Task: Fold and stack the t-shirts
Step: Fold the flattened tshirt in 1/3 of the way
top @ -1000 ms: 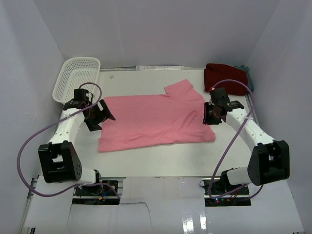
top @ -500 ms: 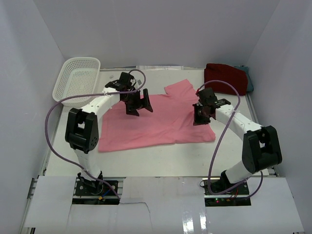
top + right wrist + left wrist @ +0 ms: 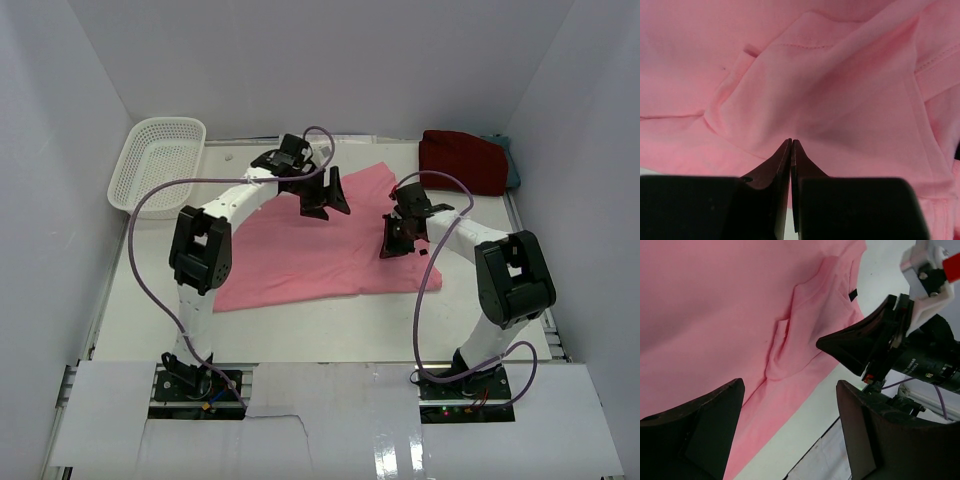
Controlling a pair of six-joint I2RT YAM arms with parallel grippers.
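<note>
The light pink t-shirt (image 3: pixel 300 245) lies spread on the white table; it also fills the left wrist view (image 3: pixel 715 305) and the right wrist view (image 3: pixel 805 75). My right gripper (image 3: pixel 392 240) is shut with its tips (image 3: pixel 791 142) empty, just above the pink cloth near the shirt's right side. My left gripper (image 3: pixel 325 195) is open and empty (image 3: pixel 790 435), hovering above the shirt's upper right part, close to the right gripper. The dark red t-shirt (image 3: pixel 460 160) lies bunched at the back right, with the teal-grey one (image 3: pixel 512 168) peeking out behind it.
A white perforated basket (image 3: pixel 160 160) stands at the back left. The right arm's wrist and cable (image 3: pixel 920 360) show close in the left wrist view. White walls enclose the table on three sides.
The left arm has swung from the shirt's left edge across to its upper right. The right gripper has moved left.
</note>
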